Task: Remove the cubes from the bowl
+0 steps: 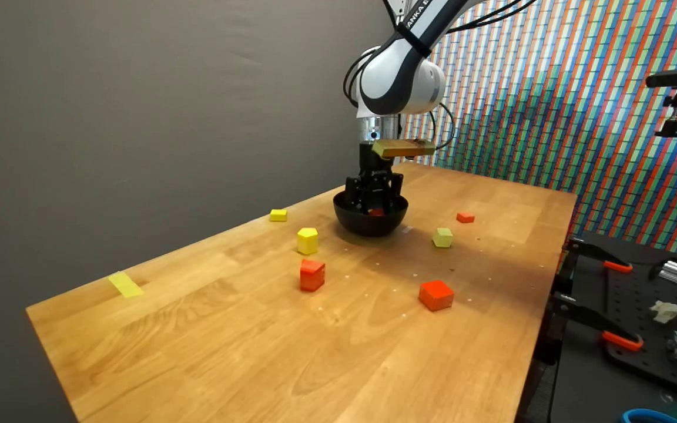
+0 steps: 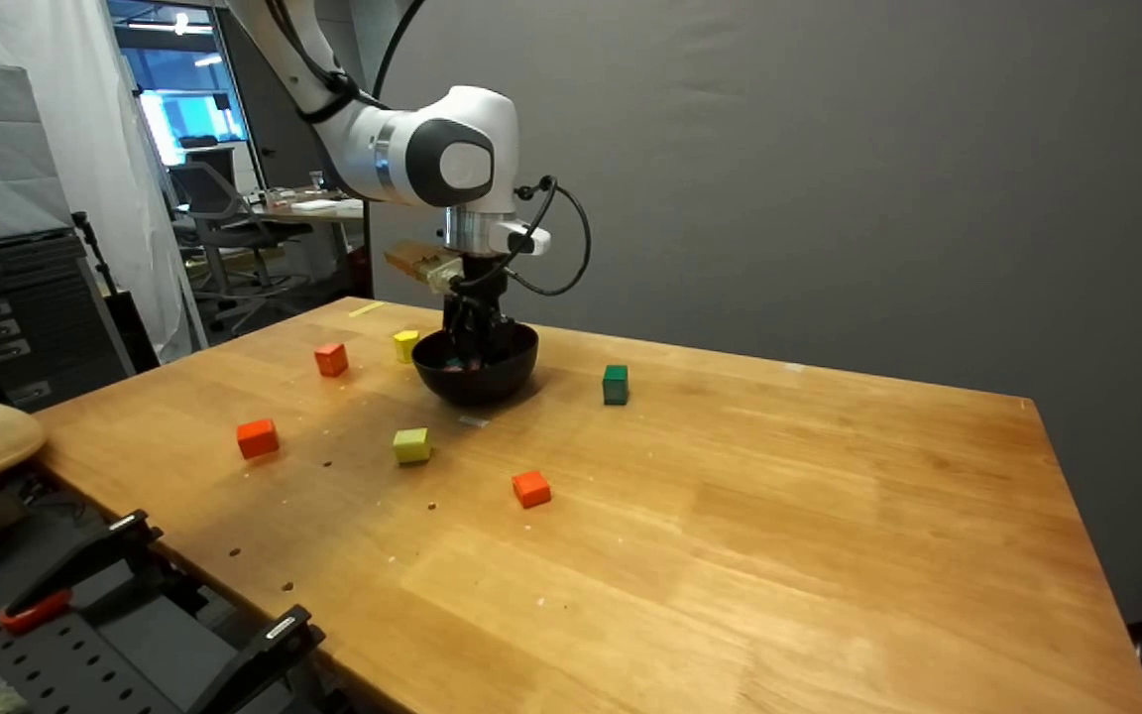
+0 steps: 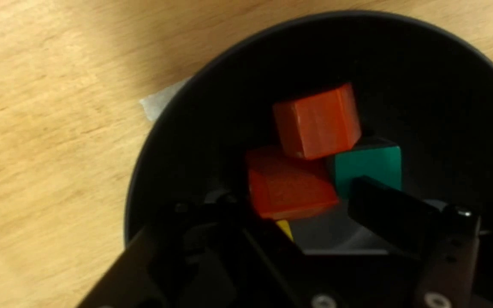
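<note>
- Black bowl (image 1: 369,227): upright on the wooden table (image 1: 227,364), below the robot arm (image 1: 397,82).
- Pincer (image 1: 374,202): pointed downward, its tips inside the bowl in both exterior views. In the wrist view the fingers (image 3: 394,209) stand apart, closing, with dark bowl floor visible between them.
- Contents of the bowl: a tilted red cube (image 3: 319,124) overlaps a second red cube (image 3: 289,184) and a teal cube (image 3: 368,164). One finger partly covers the teal cube; whether they touch cannot be told. A yellow piece (image 3: 286,229), mostly hidden, shows beside the opposite finger.
- Outside the bowl, apart from one another on the table: a bright yellow cube (image 1: 307,241), a flatter-looking yellow block (image 1: 278,215), a scarlet cube (image 1: 312,275), an orange-red cube (image 1: 436,295), a yellow-green cube (image 1: 442,238), a small orange cube (image 1: 465,218) and, in an exterior view, a dark green cube (image 2: 616,385).
- Yellow strip (image 1: 126,284): flat, near the table's edge.
</note>
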`<state>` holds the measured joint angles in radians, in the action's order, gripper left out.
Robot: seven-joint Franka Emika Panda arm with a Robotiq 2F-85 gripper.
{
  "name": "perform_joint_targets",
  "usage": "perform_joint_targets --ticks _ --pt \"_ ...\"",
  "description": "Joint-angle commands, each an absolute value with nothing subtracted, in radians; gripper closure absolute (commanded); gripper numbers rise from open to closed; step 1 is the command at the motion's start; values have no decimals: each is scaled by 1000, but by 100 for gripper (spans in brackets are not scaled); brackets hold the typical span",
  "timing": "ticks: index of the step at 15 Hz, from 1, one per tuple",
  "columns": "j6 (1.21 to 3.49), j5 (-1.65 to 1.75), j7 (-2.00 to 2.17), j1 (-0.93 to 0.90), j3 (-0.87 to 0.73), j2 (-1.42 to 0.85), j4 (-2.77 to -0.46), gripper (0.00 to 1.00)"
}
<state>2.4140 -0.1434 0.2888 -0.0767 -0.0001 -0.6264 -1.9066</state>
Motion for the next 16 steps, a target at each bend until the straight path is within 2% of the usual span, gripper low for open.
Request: perform_joint_targets --ticks 1,2,7,12,16 --pt "2402 -162 289 -68 5 -619 -1901 69" --pt "2404 -160 288 -68 3 -618 -1902 75" --pt "2443 -195 217 -29 33 -553 -1955 75" --pt "2583 -239 100 17 42 -307 -2189 75" --pt "2558 -211 125 35 -18 -165 -2349 75"
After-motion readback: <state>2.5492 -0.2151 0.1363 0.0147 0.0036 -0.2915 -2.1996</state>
